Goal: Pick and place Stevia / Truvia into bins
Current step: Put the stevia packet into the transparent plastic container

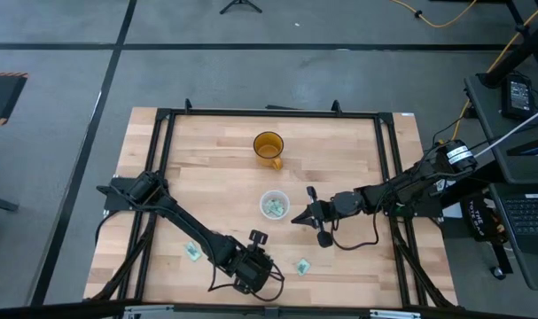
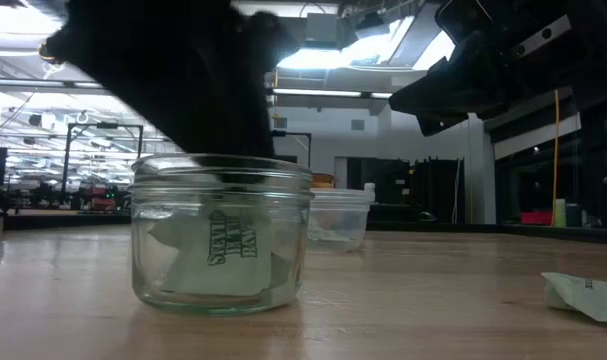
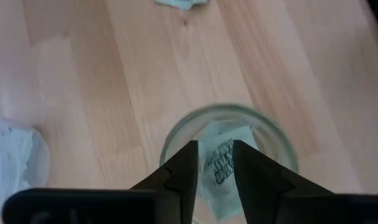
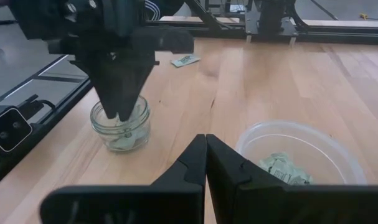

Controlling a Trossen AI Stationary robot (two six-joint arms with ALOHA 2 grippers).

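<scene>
My left gripper point(image 1: 253, 268) stands near the table's near edge, pointing down at a slant over the small clear jar point(image 4: 121, 130), which it hides in the high view. Its fingers are open by a narrow gap point(image 3: 215, 165) just above the jar's mouth. One green-and-white sachet point(image 2: 223, 255) leans inside the jar on its lower edge. My right gripper point(image 1: 295, 217) is shut and hovers just right of the wider whitish bin point(image 1: 274, 205), which holds several sachets point(image 4: 282, 167). Loose sachets lie flat on the table point(image 1: 193, 252) point(image 1: 302, 265).
An orange translucent cup point(image 1: 269, 148) stands toward the far edge, beyond the wide bin. A black frame runs around the tabletop point(image 1: 162, 159). Bare wood lies between the jar and the wide bin and across the table's left half.
</scene>
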